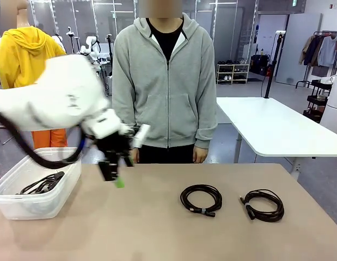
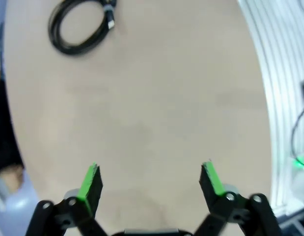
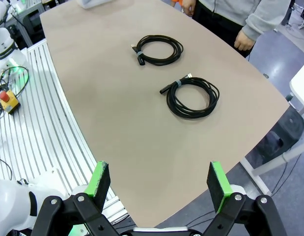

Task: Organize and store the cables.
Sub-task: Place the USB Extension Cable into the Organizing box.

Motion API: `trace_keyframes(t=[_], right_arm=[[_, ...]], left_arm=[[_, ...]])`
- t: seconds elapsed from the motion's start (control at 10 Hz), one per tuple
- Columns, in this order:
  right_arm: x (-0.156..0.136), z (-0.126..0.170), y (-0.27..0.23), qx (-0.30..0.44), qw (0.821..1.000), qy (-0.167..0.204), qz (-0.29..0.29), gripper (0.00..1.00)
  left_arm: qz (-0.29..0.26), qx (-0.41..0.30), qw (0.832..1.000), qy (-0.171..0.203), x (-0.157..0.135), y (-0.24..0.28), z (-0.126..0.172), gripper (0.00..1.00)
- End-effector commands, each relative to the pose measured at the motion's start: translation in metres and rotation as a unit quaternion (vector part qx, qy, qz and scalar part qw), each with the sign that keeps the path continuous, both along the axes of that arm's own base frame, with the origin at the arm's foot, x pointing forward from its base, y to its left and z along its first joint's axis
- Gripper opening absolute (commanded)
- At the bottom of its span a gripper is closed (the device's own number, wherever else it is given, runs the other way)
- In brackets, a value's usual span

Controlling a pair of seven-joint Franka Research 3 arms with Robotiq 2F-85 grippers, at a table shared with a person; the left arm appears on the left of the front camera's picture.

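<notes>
Two empty end effectors gape wide: right end effector [image 3: 159,184] at the tabletop's [image 1: 157,234] near edge, left end effector [image 1: 115,176] above its left half. Right of centre lie two separate coiled cables [image 1: 202,211] [image 1: 265,218]; a third cable [image 1: 46,182] rests in the left bin [image 1: 37,202].

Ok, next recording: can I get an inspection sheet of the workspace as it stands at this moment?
Surface: tan table, flat and dry.
Job's things: middle coil and right coil lie apart on the table; binned cable lies in the clear bin at the robot's left.
Clutter: nothing seen.
Grippers: left gripper open, empty, over bare table; right gripper open, empty, well clear of both coils.
Cables: left arm's black hose loops near the bin; loose wires beside the table.
Surroundings: person in a grey hoodie stands at the far side; white table behind.
</notes>
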State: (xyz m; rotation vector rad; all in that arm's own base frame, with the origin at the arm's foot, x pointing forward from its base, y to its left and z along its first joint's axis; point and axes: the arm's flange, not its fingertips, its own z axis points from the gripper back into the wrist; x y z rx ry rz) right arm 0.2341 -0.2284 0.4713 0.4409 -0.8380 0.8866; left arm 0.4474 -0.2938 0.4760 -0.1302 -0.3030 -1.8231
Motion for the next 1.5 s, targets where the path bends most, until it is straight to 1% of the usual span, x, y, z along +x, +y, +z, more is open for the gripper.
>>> trace_keyframes(t=[0.0, 0.1, 0.2, 0.3, 0.4, 0.6, 0.7, 0.8, 1.1, 1.2, 1.3, 1.4], right_arm=[[0.000, 0.001, 0.000, 0.001, 1.000, -0.002, 0.001, 1.00], [0.000, 0.001, 0.000, 0.001, 1.000, -0.002, 0.001, 1.00], [0.000, 0.001, 0.000, 0.001, 1.000, -0.002, 0.001, 1.00], [0.000, 0.001, 0.000, 0.001, 1.000, -0.002, 0.001, 1.00], [0.000, 0.001, 0.000, 0.001, 1.000, -0.002, 0.001, 1.00], [0.000, 0.001, 0.000, 0.001, 1.000, -0.002, 0.001, 1.00], [0.000, 0.001, 0.000, 0.001, 1.000, -0.002, 0.001, 1.00], [0.000, 0.001, 0.000, 0.001, 1.000, -0.002, 0.001, 1.00], [0.000, 0.001, 0.000, 0.001, 1.000, -0.002, 0.001, 1.00], [0.000, 0.001, 0.000, 0.001, 1.000, -0.002, 0.001, 1.00], [0.000, 0.001, 0.000, 0.001, 1.000, -0.002, 0.001, 1.00], [0.000, 0.001, 0.000, 0.001, 1.000, -0.002, 0.001, 1.00]], left_arm=[[-0.018, 0.041, 0.999, 0.001, 0.024, -0.048, -0.005, 1.00], [-0.009, 0.060, 0.998, 0.011, 0.020, -0.071, -0.022, 1.00], [0.007, 0.053, 0.999, -0.004, 0.018, -0.098, -0.038, 1.00], [0.018, 0.041, 0.999, -0.019, 0.015, -0.118, -0.046, 1.00], [0.025, 0.053, 0.998, -0.032, 0.014, -0.126, -0.052, 1.00], [0.019, 0.050, 0.998, -0.029, 0.015, -0.129, -0.052, 1.00], [0.013, 0.061, 0.998, -0.031, 0.015, -0.113, -0.036, 1.00], [0.015, 0.049, 0.998, -0.020, 0.011, -0.129, -0.056, 1.00], [0.016, 0.050, 0.998, -0.024, 0.014, -0.126, -0.052, 1.00], [0.041, 0.020, 0.998, -0.043, 0.012, -0.151, -0.054, 1.00], [0.065, 0.028, 0.997, -0.042, 0.012, -0.174, -0.062, 1.00], [0.078, 0.051, 0.995, -0.046, 0.011, -0.193, -0.070, 1.00]])
